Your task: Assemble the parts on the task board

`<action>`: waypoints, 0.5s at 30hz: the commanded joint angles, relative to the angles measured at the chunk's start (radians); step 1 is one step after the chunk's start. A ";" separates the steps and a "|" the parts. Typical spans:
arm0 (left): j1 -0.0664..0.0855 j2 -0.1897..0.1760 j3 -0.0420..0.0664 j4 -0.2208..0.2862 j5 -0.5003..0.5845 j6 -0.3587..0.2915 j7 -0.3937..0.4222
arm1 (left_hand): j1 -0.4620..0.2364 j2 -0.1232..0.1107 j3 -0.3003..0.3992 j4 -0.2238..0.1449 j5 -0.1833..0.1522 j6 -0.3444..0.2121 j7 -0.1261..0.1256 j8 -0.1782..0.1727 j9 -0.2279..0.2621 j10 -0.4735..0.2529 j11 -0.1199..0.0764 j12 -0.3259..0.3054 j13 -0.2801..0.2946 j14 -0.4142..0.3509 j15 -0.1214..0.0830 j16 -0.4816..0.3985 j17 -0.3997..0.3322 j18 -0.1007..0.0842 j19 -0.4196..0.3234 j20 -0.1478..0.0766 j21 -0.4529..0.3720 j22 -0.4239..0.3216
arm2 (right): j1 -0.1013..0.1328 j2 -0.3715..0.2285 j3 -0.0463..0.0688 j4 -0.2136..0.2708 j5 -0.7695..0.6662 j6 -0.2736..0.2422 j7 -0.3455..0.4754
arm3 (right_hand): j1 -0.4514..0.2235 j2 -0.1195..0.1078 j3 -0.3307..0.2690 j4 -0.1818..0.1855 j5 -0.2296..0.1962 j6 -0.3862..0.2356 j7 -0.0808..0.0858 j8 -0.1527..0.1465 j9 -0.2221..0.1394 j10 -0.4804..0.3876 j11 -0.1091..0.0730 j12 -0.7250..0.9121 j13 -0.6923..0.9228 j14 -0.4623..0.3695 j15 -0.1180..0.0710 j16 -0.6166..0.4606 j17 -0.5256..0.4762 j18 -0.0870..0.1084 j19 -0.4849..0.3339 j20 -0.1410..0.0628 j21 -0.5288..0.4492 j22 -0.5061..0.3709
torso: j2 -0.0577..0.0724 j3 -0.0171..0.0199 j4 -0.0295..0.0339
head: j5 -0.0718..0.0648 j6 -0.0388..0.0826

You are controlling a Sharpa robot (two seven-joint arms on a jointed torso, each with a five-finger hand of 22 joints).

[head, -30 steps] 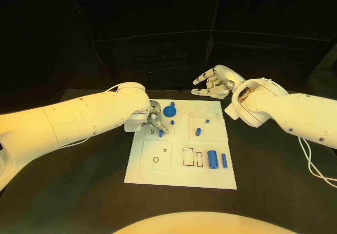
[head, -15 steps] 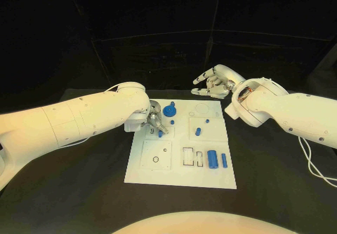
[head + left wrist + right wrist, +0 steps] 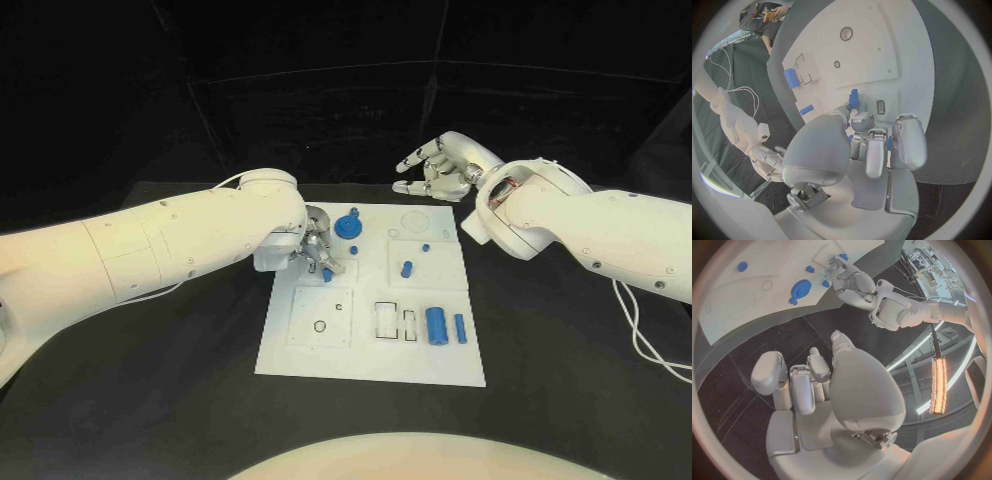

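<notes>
The white task board [image 3: 375, 355] lies mid-table. My left hand [image 3: 312, 247] hovers over its far-left part and pinches a short blue peg [image 3: 329, 270]. In the left wrist view the peg [image 3: 854, 98] sticks out from the fingertips [image 3: 859, 120], close to a small slot [image 3: 881, 105] in the board. A blue gear [image 3: 348, 227] stands just beyond the hand. My right hand [image 3: 438, 170] hangs raised past the board's far edge, fingers loosely apart and holding nothing; the right wrist view shows it [image 3: 811, 385] above the black table.
Loose on the board are a small blue piece [image 3: 353, 251], a blue peg [image 3: 408, 268], a thick blue cylinder [image 3: 436, 326] and a slim one [image 3: 460, 329] near the right edge. Rectangular recesses [image 3: 387, 320] sit beside them. Black table surrounds the board.
</notes>
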 commanded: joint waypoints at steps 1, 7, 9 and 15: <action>0.001 -0.007 0.000 0.009 0.024 -0.019 0.014 | -0.018 -0.029 0.137 -0.091 0.004 -0.002 -0.004 0.012 0.019 0.004 -0.003 -0.003 0.003 0.104 -0.006 0.003 0.263 -0.014 0.000 -0.008 0.000 0.004 | 0.002 0.001 0.001 0.001 0.001 0.004 0.009 | -0.002 0.010 -0.004 0.000 -0.002 0.007 0.002 0.004 0.001 -0.001 -0.003 -0.001 0.000 0.063 -0.005 -0.005 0.083 0.014 -0.002 0.000 -0.005 0.000 | 0.000 -0.0003 0.0004 | -0.001 0.000; 0.000 -0.029 0.001 0.033 0.040 -0.067 0.036 | -0.045 -0.057 0.240 -0.123 0.003 -0.008 -0.003 0.031 0.046 0.016 -0.005 0.005 0.015 0.104 -0.007 0.003 0.263 -0.014 0.002 -0.008 0.001 0.009 | 0.002 0.001 0.001 0.000 0.001 0.004 0.010 | -0.002 0.010 -0.004 0.000 -0.002 0.007 0.002 0.004 0.001 -0.001 -0.003 -0.001 0.000 0.063 -0.005 -0.005 0.083 0.014 -0.002 0.000 -0.005 0.000 | 0.000 -0.0001 0.0004 | -0.001 0.000; 0.000 -0.040 0.001 0.044 0.044 -0.091 0.046 | -0.060 -0.066 0.272 -0.132 0.002 -0.012 -0.003 0.039 0.058 0.021 -0.004 0.010 0.021 0.104 -0.006 0.003 0.263 -0.014 0.003 -0.009 0.001 0.011 | 0.002 0.000 0.001 -0.001 0.001 0.003 0.010 | -0.002 0.010 -0.004 0.000 -0.002 0.007 0.002 0.004 0.001 -0.001 -0.003 -0.001 0.000 0.063 -0.005 -0.005 0.083 0.014 -0.002 0.000 -0.005 0.000 | 0.000 -0.0002 0.0004 | -0.001 0.000; 0.000 -0.074 0.001 0.081 0.069 -0.177 0.075 | -0.083 -0.083 0.327 -0.152 0.002 -0.018 -0.004 0.056 0.082 0.034 -0.005 0.026 0.039 0.104 -0.008 0.003 0.263 -0.015 0.005 -0.009 0.003 0.017 | 0.002 -0.002 0.001 -0.004 0.001 0.001 0.011 | -0.002 0.011 -0.005 0.000 -0.002 0.008 0.002 0.004 0.001 -0.001 -0.003 -0.001 0.000 0.063 -0.005 -0.006 0.083 0.014 -0.002 0.000 -0.005 0.000 | 0.000 -0.0005 0.0015 | -0.002 -0.002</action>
